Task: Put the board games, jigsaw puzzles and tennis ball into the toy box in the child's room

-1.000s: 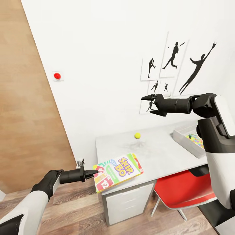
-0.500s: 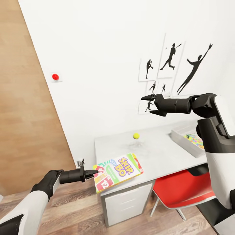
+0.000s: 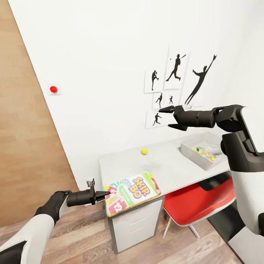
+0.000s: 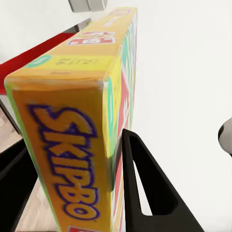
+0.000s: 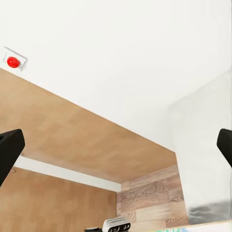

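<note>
My left gripper (image 3: 106, 194) is shut on the SKIP-BO board game (image 3: 132, 192), held flat in the air at the near left corner of the table (image 3: 172, 168). In the left wrist view the box's yellow edge (image 4: 72, 159) sits clamped between the two black fingers (image 4: 145, 193). The tennis ball (image 3: 144, 151) rests on the table towards the wall. The toy box (image 3: 200, 158) stands at the table's right end, with a jigsaw puzzle (image 3: 207, 151) of bright pieces inside. My right gripper (image 3: 168, 117) hangs open high above the table, holding nothing.
A red chair (image 3: 194, 203) is tucked under the table on the right. A grey drawer unit (image 3: 134, 225) supports the table's left end. Black silhouette posters (image 3: 176, 84) hang on the white wall, a red button (image 3: 53, 89) further left. Wooden floor lies to the left.
The whole view has shifted, so table, ball and toy box sit further left in the picture. Both arms keep their poses and the left gripper still grips the SKIP-BO box.
</note>
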### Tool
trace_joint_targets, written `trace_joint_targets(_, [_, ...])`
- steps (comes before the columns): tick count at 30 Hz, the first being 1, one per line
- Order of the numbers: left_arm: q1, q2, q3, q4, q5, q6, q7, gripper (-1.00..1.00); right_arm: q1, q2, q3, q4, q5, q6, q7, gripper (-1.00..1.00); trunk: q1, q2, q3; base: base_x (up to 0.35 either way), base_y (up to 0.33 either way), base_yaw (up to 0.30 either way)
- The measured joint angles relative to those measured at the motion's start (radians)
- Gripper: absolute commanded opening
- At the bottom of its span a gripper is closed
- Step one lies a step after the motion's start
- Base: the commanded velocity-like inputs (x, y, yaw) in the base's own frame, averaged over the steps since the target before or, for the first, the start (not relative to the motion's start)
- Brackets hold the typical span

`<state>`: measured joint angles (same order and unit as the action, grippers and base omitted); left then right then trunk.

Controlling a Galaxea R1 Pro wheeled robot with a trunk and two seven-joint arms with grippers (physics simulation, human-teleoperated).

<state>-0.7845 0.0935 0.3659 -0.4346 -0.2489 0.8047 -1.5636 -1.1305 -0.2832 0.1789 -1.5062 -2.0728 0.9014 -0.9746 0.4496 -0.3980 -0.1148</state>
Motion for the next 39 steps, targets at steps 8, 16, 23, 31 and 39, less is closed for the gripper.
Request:
trace_joint_targets(8, [0.000,0.001,0.002,0.000,0.000,0.000,0.000,-1.00,0.000,0.001,0.000,0.000,0.000,0.000,0.000,1.00,0.000,0.000,0.003,-0.024,0.000,-0.027])
trace_joint_targets(16, [0.000,0.002,0.003,0.000,0.000,0.000,0.000,-1.00,0.000,0.004,0.001,0.000,0.003,0.000,0.000,1.00,0.000,0.000,0.011,-0.001,0.000,-0.066])
trace_joint_targets(23, [0.000,0.002,0.003,0.000,0.000,0.000,0.000,-1.00,0.000,0.004,0.000,0.000,0.004,0.000,0.000,1.00,0.000,0.000,0.021,0.000,0.000,-0.109])
trace_joint_targets(31, [0.000,0.001,0.003,0.000,0.000,0.000,0.000,-1.00,0.000,0.003,0.001,0.000,0.006,0.000,0.000,1.00,0.000,0.000,0.032,0.000,0.000,-0.086])
trace_joint_targets(39, [0.000,0.001,0.003,0.000,0.000,0.000,0.000,-1.00,0.000,0.003,0.001,0.008,0.013,-0.001,-0.001,1.00,0.000,0.000,0.033,0.000,0.000,-0.009])
